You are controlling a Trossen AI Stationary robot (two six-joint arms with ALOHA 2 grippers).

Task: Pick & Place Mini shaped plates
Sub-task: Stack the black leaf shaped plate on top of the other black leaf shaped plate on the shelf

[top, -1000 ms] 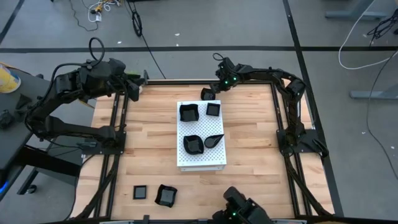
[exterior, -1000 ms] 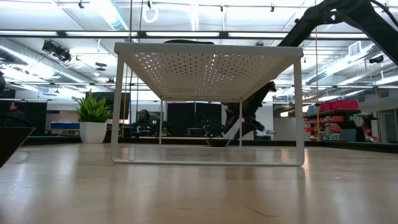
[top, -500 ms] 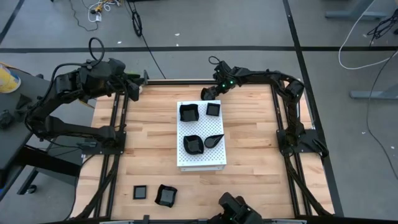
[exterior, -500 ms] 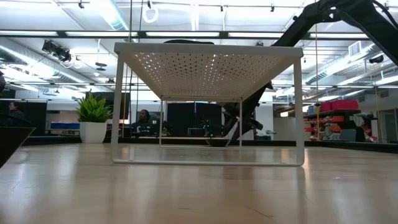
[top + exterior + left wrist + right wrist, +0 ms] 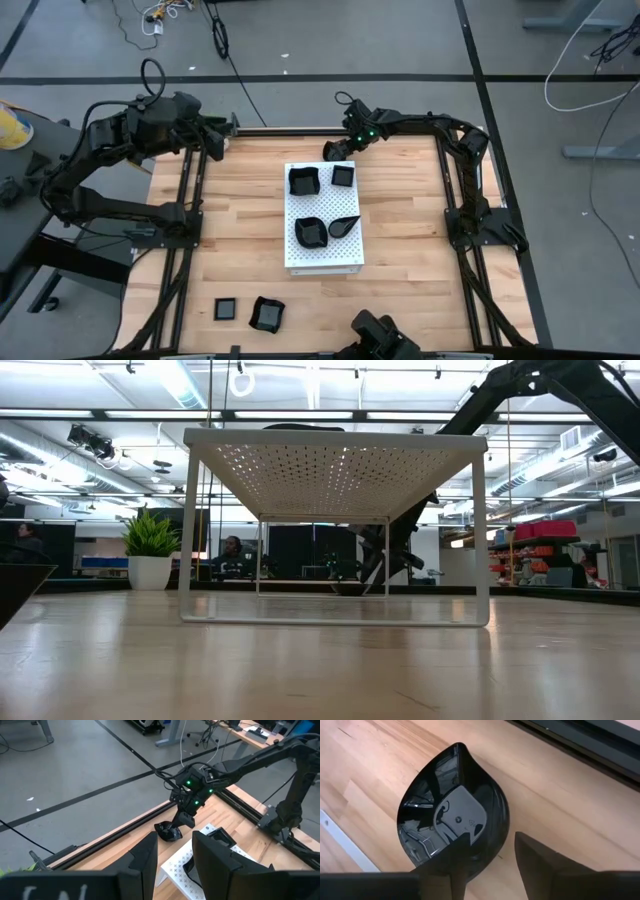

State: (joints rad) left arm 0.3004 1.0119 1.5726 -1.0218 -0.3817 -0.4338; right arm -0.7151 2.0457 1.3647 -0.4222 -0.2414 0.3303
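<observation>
At the table's far edge, the right gripper (image 5: 337, 150) straddles the rim of a teardrop plate (image 5: 454, 807), one finger inside the dish and one outside, jaws narrowing but not clearly clamped. That plate sits on bare wood just beyond the white perforated board (image 5: 322, 256) (four more mini plates (image 5: 322, 205) lie on the board). Its arm reaches leftward from the right rail. The left gripper (image 5: 172, 857), partly open, hovers at the far left corner.

One camera looks straight down on the tabletop (image 5: 400, 240), one level across it, and both wrist cameras, one far and one close, share the teardrop plate (image 5: 452, 815).
</observation>
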